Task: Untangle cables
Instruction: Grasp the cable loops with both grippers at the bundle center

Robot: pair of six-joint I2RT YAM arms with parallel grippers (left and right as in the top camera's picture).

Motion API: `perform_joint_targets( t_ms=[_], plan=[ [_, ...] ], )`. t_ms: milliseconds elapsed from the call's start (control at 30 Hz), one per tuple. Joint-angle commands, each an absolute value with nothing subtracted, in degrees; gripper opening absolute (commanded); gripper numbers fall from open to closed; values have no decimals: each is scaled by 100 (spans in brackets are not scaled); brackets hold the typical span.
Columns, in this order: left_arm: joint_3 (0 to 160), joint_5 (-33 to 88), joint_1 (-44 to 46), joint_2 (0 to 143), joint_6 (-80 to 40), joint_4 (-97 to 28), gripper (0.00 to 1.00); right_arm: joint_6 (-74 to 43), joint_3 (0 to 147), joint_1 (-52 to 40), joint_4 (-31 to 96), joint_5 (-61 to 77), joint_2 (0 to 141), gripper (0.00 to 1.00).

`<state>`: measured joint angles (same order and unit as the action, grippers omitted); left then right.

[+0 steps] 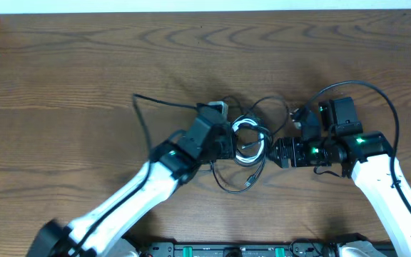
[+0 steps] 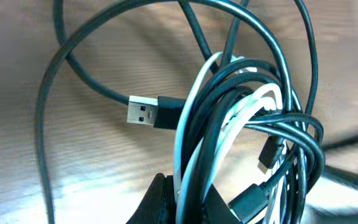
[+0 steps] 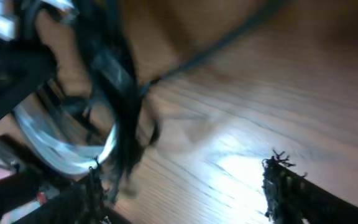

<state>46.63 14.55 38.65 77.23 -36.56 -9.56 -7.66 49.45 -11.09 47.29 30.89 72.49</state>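
Showing, from overhead, a brown wood-grain table (image 1: pixel 63 71) filling the view, with the cables (image 1: pixel 250 135) bunching at its middle and loose black loops trailing left and near. Placing the left gripper (image 1: pixel 225 145) at the bunch's left side and the right gripper (image 1: pixel 282 152) at its right. Showing, from the left wrist, the left gripper (image 2: pixel 188 202) pinching narrowly on the cables (image 2: pixel 241 124), black strands looping round a white one, a USB plug (image 2: pixel 143 113) jutting left. Showing, blurrily, from the right wrist, the right gripper (image 3: pixel 185 180) spreading wide, grasping nothing, just right of the cables (image 3: pixel 117 87).
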Motion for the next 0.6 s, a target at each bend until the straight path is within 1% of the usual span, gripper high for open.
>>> perform_joint_targets(
  t_ms=[0, 100, 200, 267, 333, 400, 567],
  plan=[
    [4716, 2016, 3837, 7317, -3245, -1140, 8, -104, 4991, -1083, 4606, 3553, 7266, 80],
    [4716, 2036, 3837, 7129, -3092, -1402, 7, -12, 4991, -1085, 4364, 3564, 7266, 82],
    [4716, 2032, 3837, 7166, -3020, -1612, 7, -12, 4991, -1120, 4141, 3811, 7266, 76],
    [4716, 2036, 3839, 7238, -3026, -1671, 7, -14, 4991, -1177, 4040, 3942, 7266, 70],
    [4716, 2034, 3837, 7306, -3026, -1671, 7, -14, 4991, -1267, 4003, 3940, 7266, 68],
    [4716, 1975, 3835, 7349, -3026, -1664, 7, -14, 4991, -1347, 4045, 3938, 7266, 68],
    [4716, 1127, 3830, 7371, -3094, -1710, 8, -14, 4991, -1452, 4589, 3551, 7266, 78]
  ],
)
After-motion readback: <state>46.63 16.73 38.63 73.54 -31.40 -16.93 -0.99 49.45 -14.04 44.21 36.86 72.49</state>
